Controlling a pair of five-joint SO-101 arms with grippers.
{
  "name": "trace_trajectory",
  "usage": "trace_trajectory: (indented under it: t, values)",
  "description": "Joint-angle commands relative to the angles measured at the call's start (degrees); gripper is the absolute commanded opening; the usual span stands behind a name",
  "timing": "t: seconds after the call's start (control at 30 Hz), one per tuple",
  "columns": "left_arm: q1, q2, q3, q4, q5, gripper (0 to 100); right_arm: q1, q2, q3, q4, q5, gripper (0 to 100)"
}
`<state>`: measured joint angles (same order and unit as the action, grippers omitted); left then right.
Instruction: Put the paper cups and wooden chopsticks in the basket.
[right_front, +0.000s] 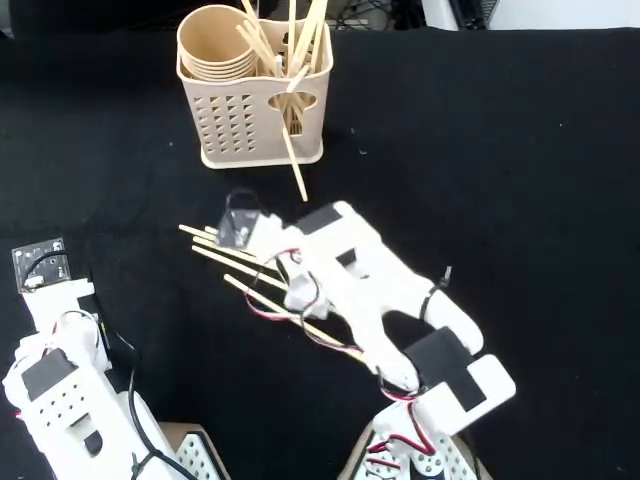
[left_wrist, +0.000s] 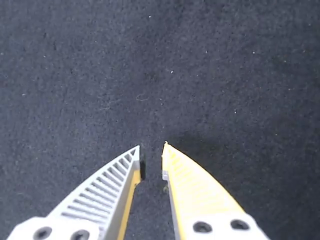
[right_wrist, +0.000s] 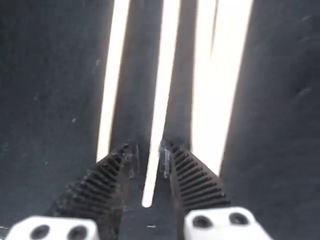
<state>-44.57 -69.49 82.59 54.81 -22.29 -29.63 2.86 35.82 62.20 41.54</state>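
The basket (right_front: 250, 130) stands at the far side of the table (right_front: 520, 150), with the paper cups (right_front: 215, 45) stacked inside it and several chopsticks upright beside them. One stick (right_front: 295, 170) leans against the front of the basket with its lower end on the table, so it does not seem to be properly inside. A few loose chopsticks (right_front: 235, 265) lie close together on the table, partly under the right arm.

The right gripper (right_wrist: 148, 147) is down at these sticks. Its jaws are only a little apart, and one chopstick (right_wrist: 162, 75) lies between them, with its end just behind the tips. I see a dark gap on one side of it, so I judge that it is not clamped yet. The left gripper (left_wrist: 152, 146) is near the table edge, well apart from the sticks. It is open only by a narrow gap and holds nothing.

The main risk, I think, is the grip. The jaws sit close to the end of the stick, so when it is lifted it can tilt or slide out. The neighbour sticks (right_wrist: 114, 75) are very near, and a jaw can push them away or catch two together. The leaning stick can also fall when something is put into the basket
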Motion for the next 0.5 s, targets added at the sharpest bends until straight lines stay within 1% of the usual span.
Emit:
trace_trajectory:
  t: [0.0,0.17,0.33,0.47]
  values:
    - [0.1,-0.7,-2.4,-1.0,0.2,9,0.5,-4.4,5.1,-4.0,0.7,8.5]
    - [0.1,-0.7,-2.4,-1.0,0.2,9,0.4,-10.5,11.6,-10.4,0.7,8.6]
    - [0.1,-0.7,-2.4,-1.0,0.2,9,0.3,-16.7,12.2,-5.3,0.8,8.6]
    - [0.1,-0.7,-2.4,-1.0,0.2,9,-3.1,-20.4,14.5,-3.7,0.5,8.6]
